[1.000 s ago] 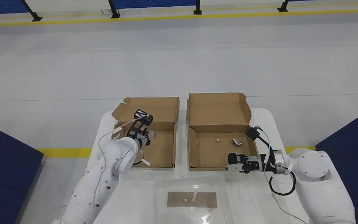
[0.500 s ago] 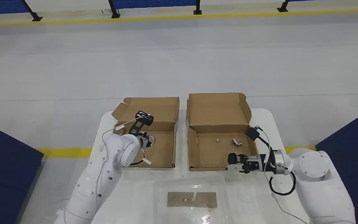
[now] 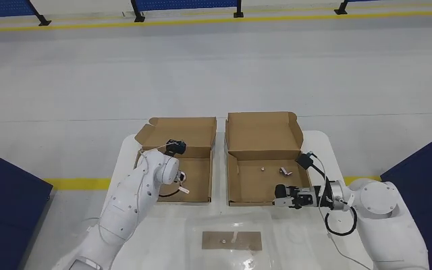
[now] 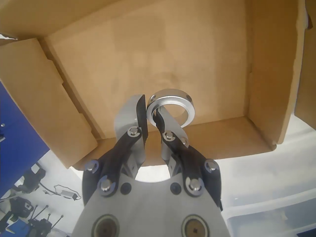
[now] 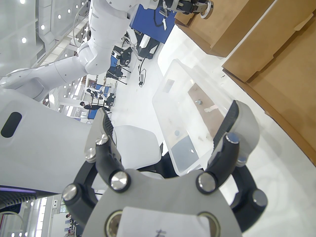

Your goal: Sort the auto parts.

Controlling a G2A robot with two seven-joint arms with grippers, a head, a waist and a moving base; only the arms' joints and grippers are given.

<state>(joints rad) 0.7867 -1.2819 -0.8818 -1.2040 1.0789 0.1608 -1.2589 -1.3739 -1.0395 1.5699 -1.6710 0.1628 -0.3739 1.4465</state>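
Near edge of bench: clear tray with a brown card on its floor. One small part sits on the card, and the right wrist view shows a couple more bits in the tray.

Right claw hangs just past the tray, at the front wall of the right box. Its jaws stand wide apart with nothing between them.

Right box floor: two small parts, one near the right wall, one near the middle.

Left box: the floor looks bare as far as the left wrist view shows. Left claw is above it. It grips a metal ring by the rim, one finger outside and one through the hole. The ring is clear of the cardboard, not yet set down.

Judgement: sorting is partly done. Two parts are boxed on the right, and the ring is over its box but not released. The few small parts in the tray remain to be picked.
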